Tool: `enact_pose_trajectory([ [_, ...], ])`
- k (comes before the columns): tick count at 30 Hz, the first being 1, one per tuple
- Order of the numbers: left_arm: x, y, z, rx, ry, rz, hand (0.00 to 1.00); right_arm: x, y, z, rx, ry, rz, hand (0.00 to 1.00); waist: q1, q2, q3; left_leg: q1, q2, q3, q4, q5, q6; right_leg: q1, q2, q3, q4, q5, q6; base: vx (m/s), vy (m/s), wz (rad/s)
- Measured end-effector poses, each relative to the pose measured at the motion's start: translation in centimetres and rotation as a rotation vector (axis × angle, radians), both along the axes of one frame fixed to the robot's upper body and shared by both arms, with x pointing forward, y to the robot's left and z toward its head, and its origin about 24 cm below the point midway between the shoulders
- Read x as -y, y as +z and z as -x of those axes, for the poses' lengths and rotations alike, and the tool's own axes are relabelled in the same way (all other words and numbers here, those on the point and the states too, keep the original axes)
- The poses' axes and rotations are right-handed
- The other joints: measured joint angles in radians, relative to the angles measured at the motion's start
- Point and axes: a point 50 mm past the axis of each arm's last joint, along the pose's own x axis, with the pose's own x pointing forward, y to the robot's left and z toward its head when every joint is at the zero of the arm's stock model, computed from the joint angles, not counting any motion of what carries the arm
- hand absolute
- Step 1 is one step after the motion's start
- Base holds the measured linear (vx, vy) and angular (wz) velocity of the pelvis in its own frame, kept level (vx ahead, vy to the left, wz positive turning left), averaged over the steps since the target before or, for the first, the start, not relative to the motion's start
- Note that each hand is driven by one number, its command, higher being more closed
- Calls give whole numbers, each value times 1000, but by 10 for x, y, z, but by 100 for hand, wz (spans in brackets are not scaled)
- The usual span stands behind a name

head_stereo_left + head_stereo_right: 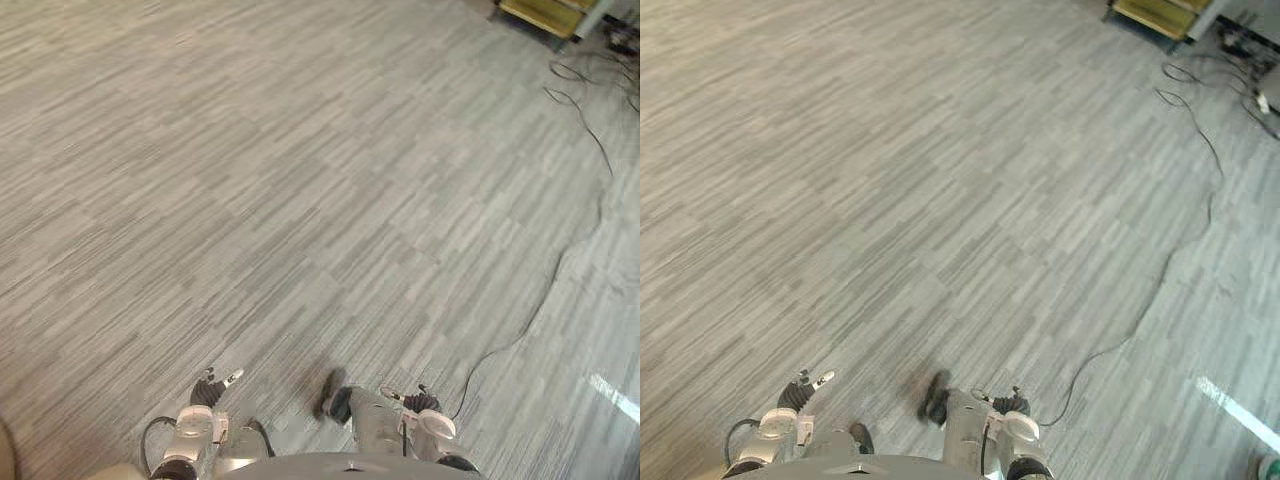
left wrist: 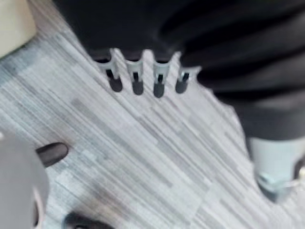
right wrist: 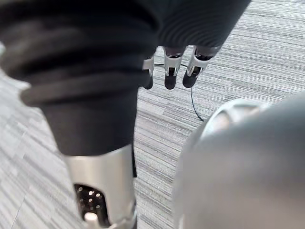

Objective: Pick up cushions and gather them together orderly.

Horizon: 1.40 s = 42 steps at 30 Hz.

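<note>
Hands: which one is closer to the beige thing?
The left hand: the beige thing sits right beside it in its wrist view. The right hand hangs on the robot's other side, away from it.

Beige cushion (image 2: 13, 21), one corner in view

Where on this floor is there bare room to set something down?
Nearly everywhere: the grey carpet lies bare from the left side across the middle. Only the far right corner is crowded, with loose cables beside a yellow stand.
</note>
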Motion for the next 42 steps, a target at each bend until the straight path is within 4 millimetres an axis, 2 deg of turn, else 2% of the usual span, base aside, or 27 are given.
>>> enact_pose_trajectory([
  [2, 11, -4, 4, -24, -14, 24, 0, 13, 4, -2, 8, -5, 33, 0, -9, 59, -1, 27, 41, -2, 20, -25, -31, 1, 25, 4, 60, -54, 8, 397, -180, -41],
  [4, 19, -1, -4, 0, -39, 30, 0, 18, 4, 0, 2, -17, 44, 0, -22, 86, -7, -82, 128, -21, 301, -56, -60, 18, 79, 31, 35, -103, 26, 319, -189, -47],
  [6, 22, -2, -4, -1, -51, 37, 0, 20, 3, 3, -7, -27, 46, 0, -6, 117, 7, -245, 258, -121, 746, -32, -3, 100, 164, 65, -24, -114, 13, 347, -134, -82],
  [7, 23, -2, -3, -5, -54, 38, 0, 22, 2, 7, -20, -33, 49, 0, -6, 117, 20, -284, 270, -166, 858, -45, 7, 151, 184, 84, -37, -122, -6, 353, -83, -70],
  [9, 21, 1, -7, 18, -71, 28, 0, 22, 1, 12, -33, -39, 52, 0, -2, 104, 25, -343, 235, -207, 883, -61, 3, 223, 191, 114, -67, -144, -26, 309, -41, -55],
  [12, 24, 8, -16, 71, -71, 34, 0, 21, -1, 15, -49, -46, 49, 0, 28, 91, 28, -442, 146, -226, 691, -69, 9, 289, 194, 196, -145, -137, -16, 294, 23, -73],
  [13, 24, 9, -18, 84, -70, 35, 0, 19, -2, 14, -47, -57, 35, 0, 42, 90, 29, -471, 90, -243, 474, -50, 5, 313, 185, 235, -178, -132, 2, 265, 88, -76],
  [14, 25, 8, -17, 81, -69, 37, 0, 18, -2, 14, -49, -61, 31, 0, 46, 87, 28, -470, 66, -256, 377, -28, -2, 319, 181, 250, -187, -134, 8, 277, 104, -87],
  [16, 28, 7, -15, 78, -54, 54, 0, 18, -3, 15, -54, -64, 28, 0, 50, 100, 31, -473, 6, -306, 59, 108, 0, 373, 167, 301, -226, -149, 36, 316, 141, -57],
  [18, 28, 7, -13, 82, -41, 63, 0, 16, -4, 16, -57, -64, 22, 0, 61, 106, 24, -474, -7, -309, -25, 227, -17, 423, 155, 341, -258, -171, 69, 557, 251, -53],
  [19, 27, 7, -13, 83, -38, 64, 0, 14, -4, 17, -59, -61, 19, 0, 71, 99, 15, -470, -21, -302, -10, 301, 21, 443, 140, 367, -272, -180, 89, 684, 287, -52],
  [20, 26, 7, -13, 85, -34, 65, 0, 12, -5, 17, -61, -58, 12, 0, 73, 93, 10, -460, -37, -304, 3, 317, 60, 453, 121, 373, -274, -186, 95, 694, 290, -30],
  [21, 22, 8, -15, 93, -26, 60, 0, 5, -5, 14, -52, -52, -5, 0, 70, 58, 8, -465, -66, -294, 61, 271, 126, 461, 87, 395, -267, -187, 101, 445, 184, -9],
  [23, 14, 9, -15, 96, -8, 45, 0, 0, -7, 15, -54, -51, -20, 0, 73, 35, 2, -465, -74, -269, 148, 203, 149, 465, 63, 431, -212, -183, 107, 482, 218, -14],
  [25, 12, 6, -9, 83, 13, 45, 0, 0, -8, 17, -59, -51, -24, 0, 74, 24, -18, -445, -69, -247, 243, 79, 158, 398, 51, 478, 18, -220, 179, 472, 218, -47],
  [26, 7, 5, -6, 72, 20, 38, 0, -2, -8, 17, -58, -49, -29, 0, 70, 4, -24, -413, -77, -220, 272, 14, 163, 305, 29, 512, 267, -224, 277, 523, 209, -42],
  [27, 5, 4, -3, 55, 23, 37, 0, -4, -9, 20, -66, -50, -35, 0, 53, -6, -23, -361, -94, -225, 292, -43, 164, 208, 9, 529, 521, -164, 367, 431, 148, -29],
  [28, 4, 2, 0, 42, 25, 33, 0, -5, -10, 24, -68, -64, -49, 0, 48, -9, -23, -329, -100, -224, 291, -61, 162, 170, -8, 515, 620, -167, 355, 548, 143, -12],
  [30, 2, -1, 7, 13, 35, 33, 0, 1, -7, 21, -42, -61, -28, 0, 31, 6, -19, -200, -109, -227, 242, -114, 162, 65, -40, 402, 748, -237, 207, 529, 87, -11],
  [31, 3, -1, 7, 12, 32, 37, 0, 3, -5, 18, -25, -56, -19, 0, 25, 10, -18, -135, -108, -237, 201, -133, 167, 8, -38, 327, 696, -282, 179, 398, 27, 2],
  [33, 5, -4, 11, -6, 30, 42, 0, 11, -3, 17, -22, -53, 1, 0, 7, 12, -17, -62, -100, -256, 150, -140, 160, -74, -24, 247, 518, -303, 148, 467, -1, 40],
  [35, 8, -4, 11, -6, 22, 47, 0, 16, -3, 21, -38, -50, 16, 0, -12, 24, -11, 1, -90, -292, 94, -146, 146, -123, 10, 251, 251, -221, 134, 573, -60, 78],
  [36, 11, -5, 13, -14, 18, 51, 0, 18, -5, 28, -60, -49, 23, 0, -25, 40, -11, 60, -72, -328, 39, -154, 120, -127, 44, 274, -15, -96, 143, 762, -140, 88],
  [37, 10, -5, 15, -17, 14, 48, 0, 18, -6, 33, -77, -47, 25, 0, -30, 41, -11, 85, -71, -341, 26, -159, 104, -127, 53, 291, -81, -61, 143, 830, -198, 98],
  [39, 9, -8, 22, -45, 10, 40, 0, 17, -11, 51, -130, -51, 21, 0, -35, 45, -24, 141, -41, -398, 46, -189, 50, -126, 76, 338, -93, 125, 105, 743, -220, 78],
  [40, 17, -11, 26, -63, 19, 63, 0, 23, -11, 55, -135, -77, 32, 0, -41, 97, -33, 99, 5, -423, 185, -175, 24, -139, 88, 322, 16, 121, 75, 747, -245, 50],
  [42, 23, -11, 26, -59, 47, 89, 0, 33, -6, 48, -117, -71, 61, 0, -31, 130, -32, -5, 42, -413, 435, -70, -2, -116, 105, 304, 66, 47, 73, 718, -240, 10],
])
